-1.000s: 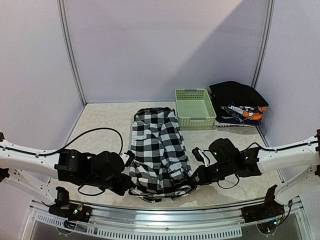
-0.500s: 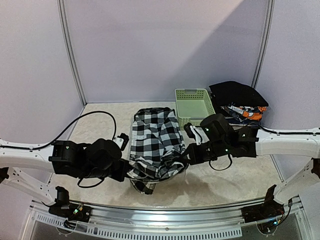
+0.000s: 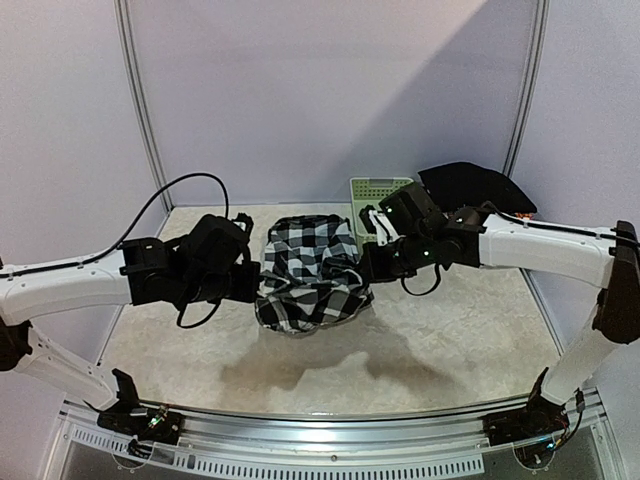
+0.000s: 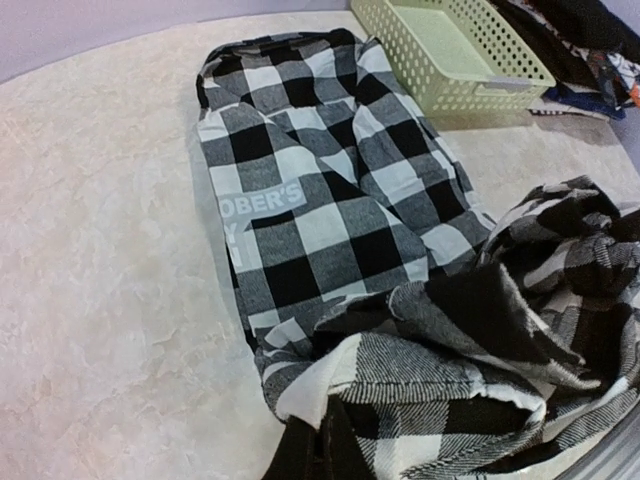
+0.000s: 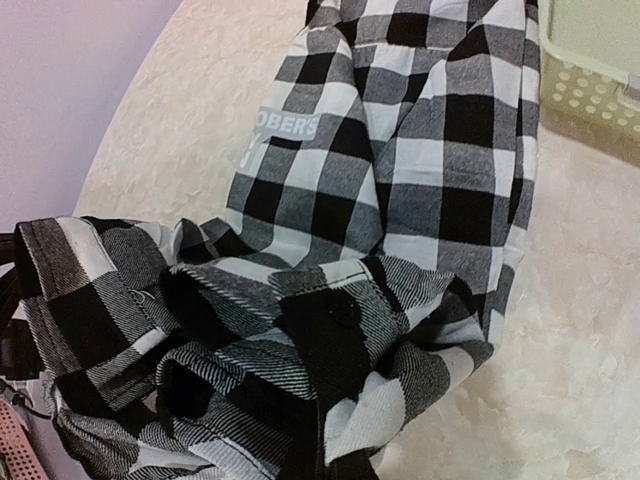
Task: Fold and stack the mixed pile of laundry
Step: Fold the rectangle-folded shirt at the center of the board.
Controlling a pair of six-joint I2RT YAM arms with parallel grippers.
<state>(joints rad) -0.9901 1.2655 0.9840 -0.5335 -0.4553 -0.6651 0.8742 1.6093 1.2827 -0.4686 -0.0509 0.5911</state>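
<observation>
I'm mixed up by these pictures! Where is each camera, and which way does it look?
Top camera: high behind the arms, looking down at the speckled beige table; the left arm and right arm show.
Left wrist: on the left arm, facing the black-and-white checked shirt and pale green slotted plastic basket; left gripper at bottom.
Right wrist: on the right arm, facing the shirt; right gripper at bottom.
Both wrist views share the shirt's white lettering.
</observation>
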